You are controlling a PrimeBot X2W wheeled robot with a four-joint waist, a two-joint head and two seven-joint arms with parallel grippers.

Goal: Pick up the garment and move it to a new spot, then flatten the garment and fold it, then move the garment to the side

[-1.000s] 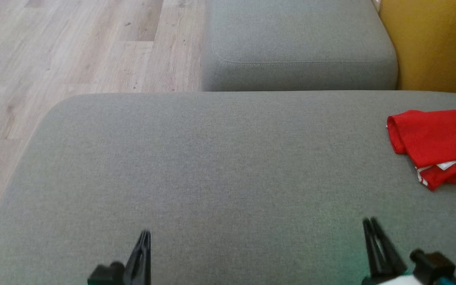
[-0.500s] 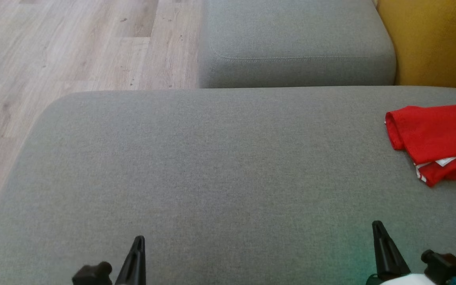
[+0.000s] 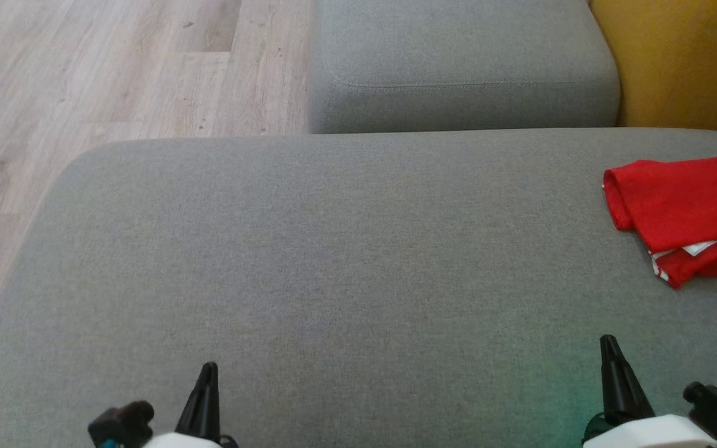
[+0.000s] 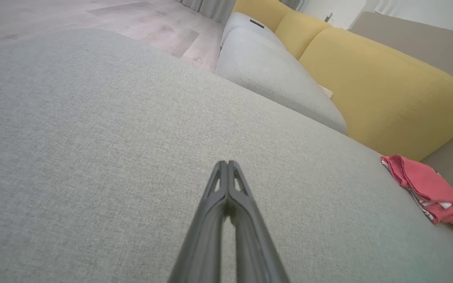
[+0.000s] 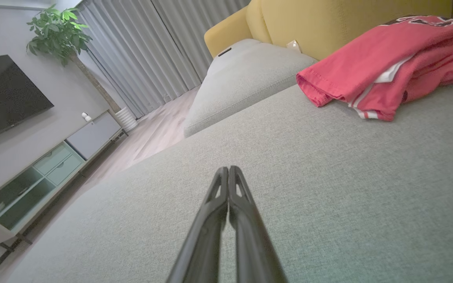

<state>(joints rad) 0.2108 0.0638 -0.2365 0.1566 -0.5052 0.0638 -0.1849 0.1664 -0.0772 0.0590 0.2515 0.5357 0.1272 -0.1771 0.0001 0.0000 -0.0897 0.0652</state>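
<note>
At the near edge of the large grey cushion (image 3: 333,249), the left gripper (image 3: 208,368) is hovering toward the left corner and the right gripper (image 3: 607,340) toward the right corner, both pointing away from the robot. Each one is showing its two dark fingers pressed together into a single point (the wrist views are making this plain), and neither is holding anything. Ahead of them, open grey fabric is stretching across the whole middle, up to the far edge and the rounded far-left corner. The red garment (image 3: 676,205) is lying folded at the right edge, in the far half, well apart from the right gripper, with white trim showing on its near side. Beyond the far edge a smaller grey cushion (image 3: 464,56) is sitting just beside the large one. The yellow backrest (image 3: 682,62) is rising at the far right, and the wooden floor (image 3: 84,81) is running along the left edge.
</note>
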